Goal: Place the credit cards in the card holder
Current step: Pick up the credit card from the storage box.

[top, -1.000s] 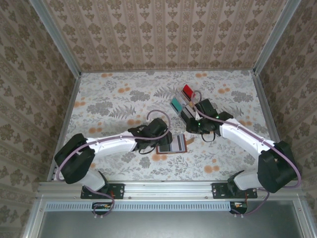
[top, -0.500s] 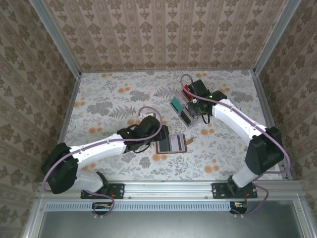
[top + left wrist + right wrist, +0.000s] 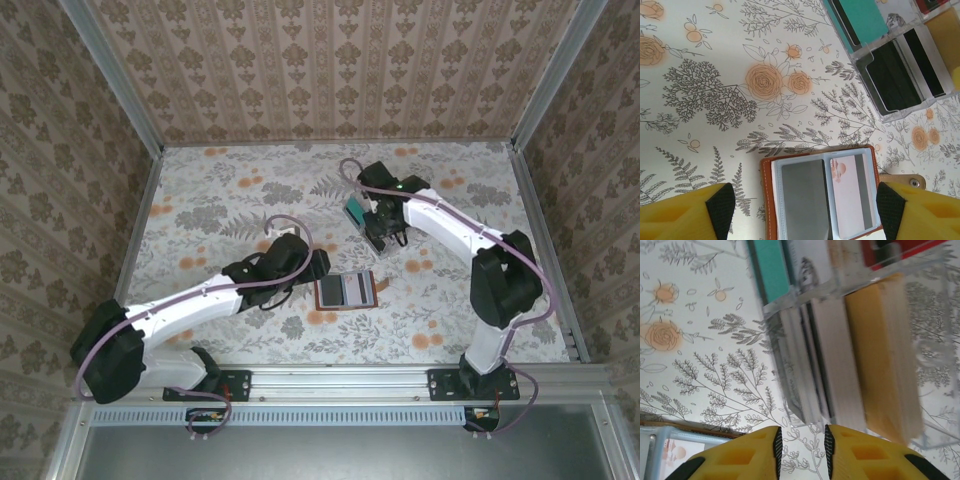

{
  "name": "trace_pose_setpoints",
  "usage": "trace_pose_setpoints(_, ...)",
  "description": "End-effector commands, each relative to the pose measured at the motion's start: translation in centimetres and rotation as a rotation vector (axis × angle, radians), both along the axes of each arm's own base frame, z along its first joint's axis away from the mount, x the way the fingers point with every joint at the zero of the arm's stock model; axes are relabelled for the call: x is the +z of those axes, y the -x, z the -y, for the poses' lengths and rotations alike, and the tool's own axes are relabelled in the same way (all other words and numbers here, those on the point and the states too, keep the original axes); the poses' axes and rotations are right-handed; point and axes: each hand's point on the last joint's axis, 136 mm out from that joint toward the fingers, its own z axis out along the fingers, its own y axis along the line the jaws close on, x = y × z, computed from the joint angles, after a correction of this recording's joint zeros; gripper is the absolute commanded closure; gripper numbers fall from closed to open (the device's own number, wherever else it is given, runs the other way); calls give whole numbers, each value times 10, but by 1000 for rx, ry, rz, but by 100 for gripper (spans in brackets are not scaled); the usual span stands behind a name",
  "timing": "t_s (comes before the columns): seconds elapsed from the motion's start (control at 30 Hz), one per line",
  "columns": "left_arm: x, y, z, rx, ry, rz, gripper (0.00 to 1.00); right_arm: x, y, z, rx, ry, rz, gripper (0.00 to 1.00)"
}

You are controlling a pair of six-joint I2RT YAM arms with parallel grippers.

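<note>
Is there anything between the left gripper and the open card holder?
Nothing visible does. In the left wrist view the open left gripper frames the card holder, which lies open and uncovered on the table.

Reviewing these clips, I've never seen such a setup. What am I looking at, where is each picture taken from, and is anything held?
Two white robot arms are bolted at the near edge of a floral-clothed table. The overhead picture looks down from behind them; the other two come from wrist cameras, so the yellow fingers are each gripper's own. The left gripper, wide open, faces an open brown card holder with a grey card and a pale card in its pockets. The right gripper, fingers narrowly apart, hovers by a clear rack of flat coloured pieces. Neither holds anything.
</note>
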Motion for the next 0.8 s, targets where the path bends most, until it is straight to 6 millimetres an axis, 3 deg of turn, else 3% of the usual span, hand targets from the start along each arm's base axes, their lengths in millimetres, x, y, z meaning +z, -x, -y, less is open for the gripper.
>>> trace_pose_setpoints(0.0,2,-2,-10,44,9,10,22,-6,-1,1,27,103,-3,71)
trace_pose_setpoints(0.3,2,2,-20,74,27,12,22,-24,-13,2,49,250,25,73)
trace_pose_setpoints(0.77,0,6,-29,94,37,10,21,-47,-19,2,68,369,36,67)
